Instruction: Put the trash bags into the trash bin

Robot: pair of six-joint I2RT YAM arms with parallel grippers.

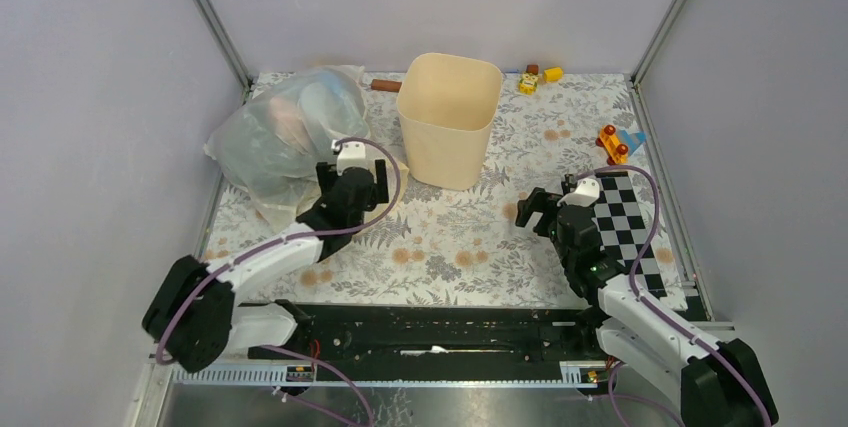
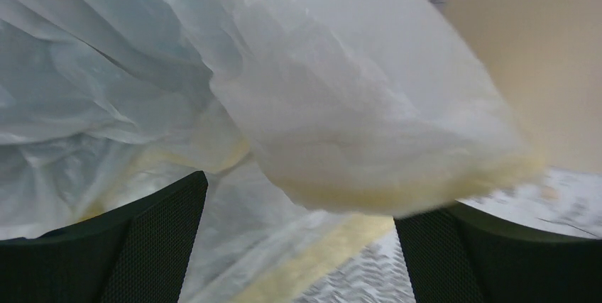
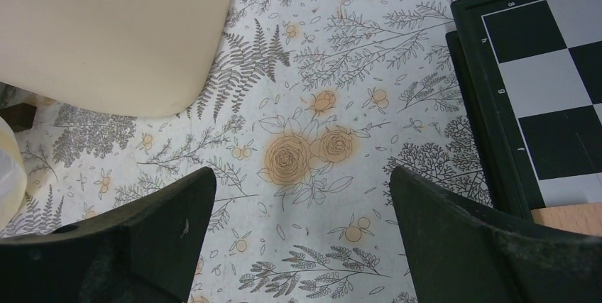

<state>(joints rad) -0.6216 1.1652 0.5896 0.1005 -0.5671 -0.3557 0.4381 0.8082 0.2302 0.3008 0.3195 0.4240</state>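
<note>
No black trash bag shows in any view. The cream-beige trash bin (image 1: 450, 117) stands upright at the back middle of the floral cloth, with nothing visible inside; it also shows in the left wrist view (image 2: 539, 54) and the right wrist view (image 3: 106, 33). My left gripper (image 1: 355, 175) is open, just left of the bin, against the near edge of a translucent whitish-yellow bulging bag (image 1: 285, 132). In the left wrist view that bag's film (image 2: 319, 90) hangs in front of and between the spread jaws of the left gripper (image 2: 298, 204). My right gripper (image 1: 545, 209) is open and empty over bare cloth in the right wrist view (image 3: 302, 182).
A black-and-white checkerboard (image 1: 625, 227) lies at the right, close to my right gripper (image 3: 546, 83). Small toys lie at the back right: a red-orange one (image 1: 612, 142) and yellow ones (image 1: 538, 77). A brown cylinder (image 1: 385, 85) lies behind the bin. Grey walls enclose three sides.
</note>
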